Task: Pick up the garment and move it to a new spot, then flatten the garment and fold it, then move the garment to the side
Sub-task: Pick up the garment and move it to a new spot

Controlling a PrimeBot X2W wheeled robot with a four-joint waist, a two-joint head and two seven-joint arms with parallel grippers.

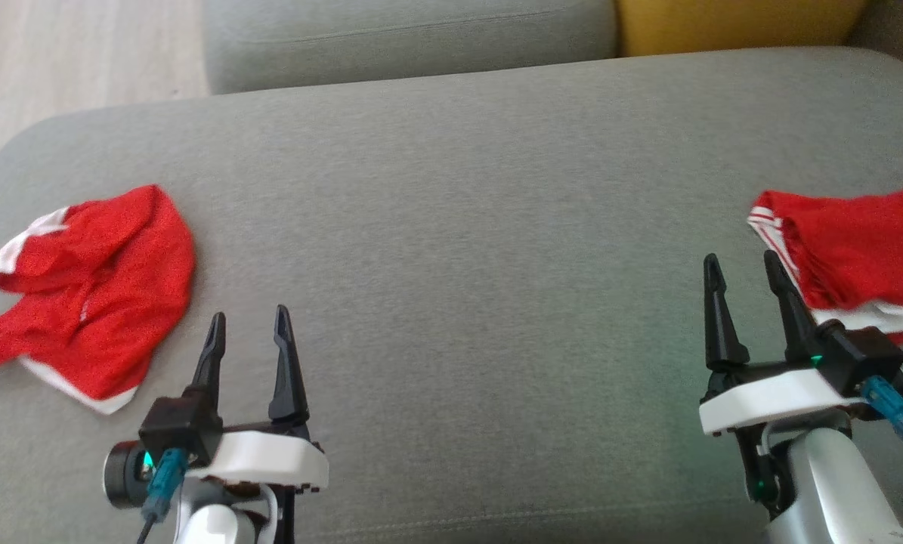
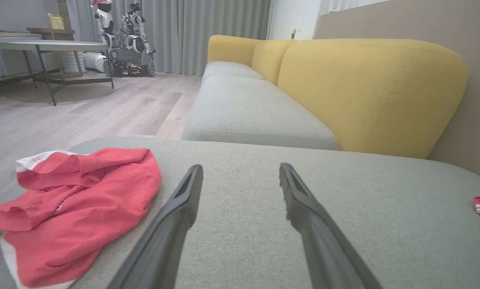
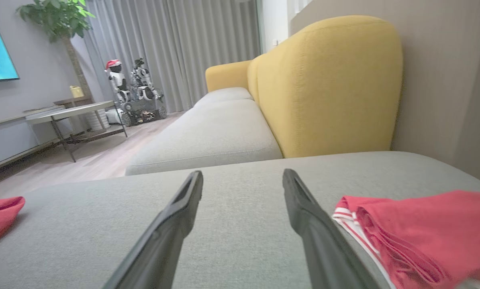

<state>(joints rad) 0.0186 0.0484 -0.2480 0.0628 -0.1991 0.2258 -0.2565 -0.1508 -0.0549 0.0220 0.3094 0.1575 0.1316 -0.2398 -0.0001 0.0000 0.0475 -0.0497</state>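
The grey sofa cushion [image 1: 451,227] stretches wide, with open fabric across its middle. Two red garments lie on it: the crumpled red garment [image 1: 96,295] near the left edge, beside my left pincer [image 1: 248,319], and the second red garment [image 1: 851,249] at the right edge, beside my right pincer [image 1: 742,261]. Both pincers gape wide and hold nothing.

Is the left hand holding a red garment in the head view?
No, the left hand is open and empty, and the crumpled garment lies apart from it on the cushion.
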